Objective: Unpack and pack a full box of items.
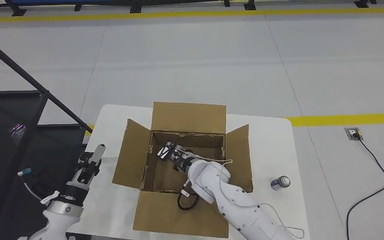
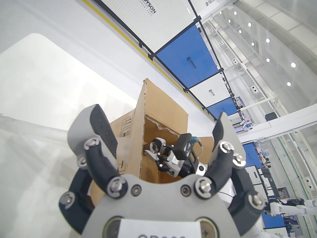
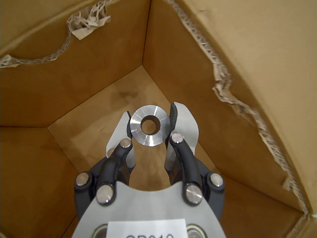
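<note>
1. Cardboard box [image 1: 189, 117] sits mid-table [image 1: 270, 138], all four flaps folded outward, top open.
2. Inside the box: right pincer [image 1: 166, 150], reaching in from the near side toward the far left corner.
3. Right pincer [image 3: 149, 117] is clamped on a metal ring [image 3: 150, 125], a flat silver disc with a round centre hole, one finger pressed to each side of its edge.
4. The ring is held low in the box, near the corner where two walls [image 3: 74, 80] meet the brown floor. Can't tell if it touches the floor.
5. Inner wall edges are torn and ragged [image 3: 223, 80], with corrugation showing.
6. Left pincer [image 1: 98, 151] is outside the box at the table's left edge, fingers [image 2: 99, 122] spread wide with nothing between them, pointing at the box's left flap [image 2: 158, 115].
7. Small can [image 1: 279, 183] stands on the table right of the box, well apart from it.
8. From above, the right arm covers the box's near right floor, so what lies under it is hidden; the ring is too small to make out there.
</note>
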`<state>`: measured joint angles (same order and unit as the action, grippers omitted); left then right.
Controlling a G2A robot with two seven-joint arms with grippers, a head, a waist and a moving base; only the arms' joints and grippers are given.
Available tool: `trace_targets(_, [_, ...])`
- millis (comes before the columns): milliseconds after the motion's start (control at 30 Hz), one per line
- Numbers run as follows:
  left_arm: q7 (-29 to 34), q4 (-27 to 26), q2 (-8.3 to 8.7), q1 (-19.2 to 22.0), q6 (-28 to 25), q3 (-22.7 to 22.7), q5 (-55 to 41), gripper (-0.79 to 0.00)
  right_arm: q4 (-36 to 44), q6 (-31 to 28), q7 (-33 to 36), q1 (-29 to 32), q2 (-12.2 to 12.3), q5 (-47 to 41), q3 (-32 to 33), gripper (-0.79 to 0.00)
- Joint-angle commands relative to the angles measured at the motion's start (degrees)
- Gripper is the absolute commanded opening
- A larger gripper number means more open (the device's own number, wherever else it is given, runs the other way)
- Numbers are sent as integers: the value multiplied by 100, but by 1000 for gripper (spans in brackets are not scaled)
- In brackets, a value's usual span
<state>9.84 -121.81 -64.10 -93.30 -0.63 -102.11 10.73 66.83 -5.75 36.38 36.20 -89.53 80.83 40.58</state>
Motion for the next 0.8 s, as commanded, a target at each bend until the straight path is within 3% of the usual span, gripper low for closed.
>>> trace_targets(0, [0, 0, 0, 0, 0, 0, 0, 0, -337, -19, 20, -170, -100, -121, -108, -785])
trace_targets(333, [0, 0, 0, 0, 0, 0, 0, 0, -1207, -149, 119, -531, -398, -367, -318, -785])
trace_targets(367, [0, 0, 0, 0, 0, 0, 0, 0, -1263, -156, 134, -541, -414, -378, -317, -711])
trace_targets(433, [0, 0, 0, 0, 0, 0, 0, 0, -1318, -132, 124, -551, -440, -399, -298, -403])
trace_targets(467, [0, 0, 0, 0, 0, 0, 0, 0, -1334, -152, 109, -547, -447, -408, -285, -342])
trace_targets(533, [0, 0, 0, 0, 0, 0, 0, 0, -1337, -162, 96, -530, -449, -394, -246, -74])
trace_targets(567, [0, 0, 0, 0, 0, 0, 0, 0, -1322, -170, 83, -509, -446, -395, -218, 0])
trace_targets(767, [0, 0, 0, 0, 0, 0, 0, 0, -1059, -293, 176, -305, -381, -261, -68, 0])
